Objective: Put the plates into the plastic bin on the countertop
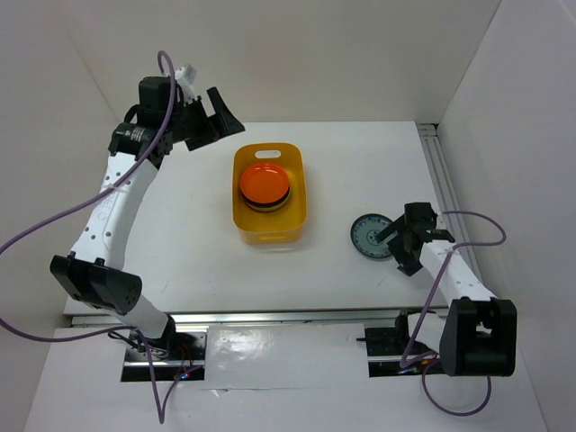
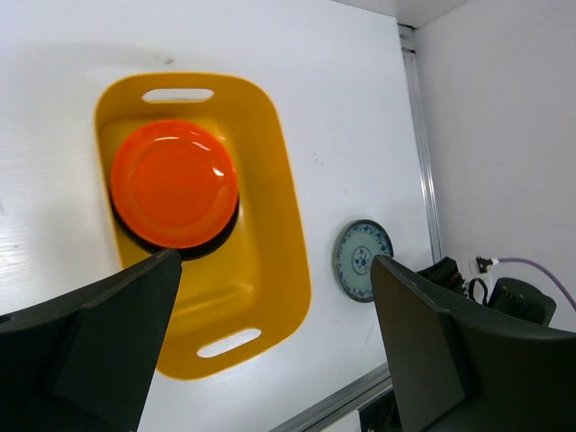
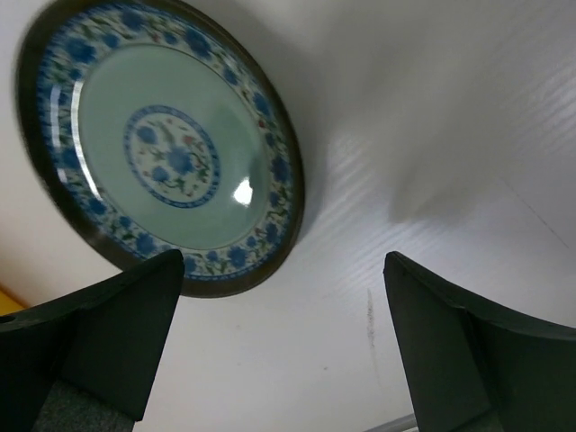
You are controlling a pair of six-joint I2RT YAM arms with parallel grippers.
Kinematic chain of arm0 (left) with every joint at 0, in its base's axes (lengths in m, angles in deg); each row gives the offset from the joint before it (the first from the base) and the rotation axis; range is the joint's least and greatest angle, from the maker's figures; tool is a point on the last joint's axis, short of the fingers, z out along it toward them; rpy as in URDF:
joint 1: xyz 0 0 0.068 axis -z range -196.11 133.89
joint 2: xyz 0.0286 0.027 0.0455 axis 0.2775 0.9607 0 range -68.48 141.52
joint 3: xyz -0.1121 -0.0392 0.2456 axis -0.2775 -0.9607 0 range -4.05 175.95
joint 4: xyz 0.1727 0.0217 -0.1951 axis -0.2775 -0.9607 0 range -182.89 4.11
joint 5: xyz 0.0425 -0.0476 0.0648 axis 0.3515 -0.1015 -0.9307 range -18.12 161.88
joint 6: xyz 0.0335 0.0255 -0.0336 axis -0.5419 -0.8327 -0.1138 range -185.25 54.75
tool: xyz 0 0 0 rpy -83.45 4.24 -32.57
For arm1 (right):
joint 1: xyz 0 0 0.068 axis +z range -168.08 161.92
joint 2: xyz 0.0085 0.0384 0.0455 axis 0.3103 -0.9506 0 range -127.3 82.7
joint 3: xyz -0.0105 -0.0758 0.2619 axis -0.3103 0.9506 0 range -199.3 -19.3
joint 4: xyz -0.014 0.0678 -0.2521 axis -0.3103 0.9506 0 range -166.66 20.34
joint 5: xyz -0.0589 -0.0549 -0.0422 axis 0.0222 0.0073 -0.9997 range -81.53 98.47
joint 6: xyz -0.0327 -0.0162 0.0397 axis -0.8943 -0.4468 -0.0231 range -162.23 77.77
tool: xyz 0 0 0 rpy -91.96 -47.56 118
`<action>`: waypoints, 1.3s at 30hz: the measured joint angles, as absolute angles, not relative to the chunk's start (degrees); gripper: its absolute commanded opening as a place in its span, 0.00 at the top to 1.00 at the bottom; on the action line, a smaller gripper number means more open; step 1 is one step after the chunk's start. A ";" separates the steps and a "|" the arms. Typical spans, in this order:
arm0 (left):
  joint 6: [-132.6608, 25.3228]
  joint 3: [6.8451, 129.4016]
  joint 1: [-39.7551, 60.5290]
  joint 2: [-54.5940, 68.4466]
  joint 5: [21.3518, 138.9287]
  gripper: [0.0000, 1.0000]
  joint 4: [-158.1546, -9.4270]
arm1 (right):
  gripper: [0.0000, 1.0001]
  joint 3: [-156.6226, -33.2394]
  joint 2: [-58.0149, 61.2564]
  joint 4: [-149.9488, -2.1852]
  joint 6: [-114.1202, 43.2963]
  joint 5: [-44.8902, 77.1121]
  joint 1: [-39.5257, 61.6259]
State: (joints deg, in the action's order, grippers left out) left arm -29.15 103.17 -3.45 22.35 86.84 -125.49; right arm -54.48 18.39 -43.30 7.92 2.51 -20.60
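Overhead, the plastic bin (image 1: 241, 193) sits mid-countertop (image 1: 180, 225), holding a stack topped by an orange plate (image 1: 264, 182) over a dark rim, seemingly a black plate (image 1: 264, 207); how many lie beneath cannot be told. This view shows both arms: the left gripper (image 1: 219, 121) raised at the bin's 10 o'clock, the right gripper (image 1: 398, 247) low at 4 o'clock of the patterned plate (image 1: 370, 237), which lies apart from the bin at its 4 o'clock. The left wrist view alone shows both slot handles (image 2: 177, 94); its fingers (image 2: 117, 333) are spread wide, empty. The right wrist view alone reveals the plate's blue flowers; those fingers (image 3: 99, 351) gape too, grasping nothing, the plate's top cut off.
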 measured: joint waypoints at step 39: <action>-27.82 95.92 -7.93 20.55 85.22 0.00 -129.73 | 1.00 -64.18 6.50 -57.59 12.80 0.63 -18.96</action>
State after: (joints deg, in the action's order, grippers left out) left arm -27.82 95.92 -7.93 20.55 85.22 -129.73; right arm -64.18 6.50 -57.59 12.80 0.63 -18.96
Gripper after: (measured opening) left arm 0.997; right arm 0.030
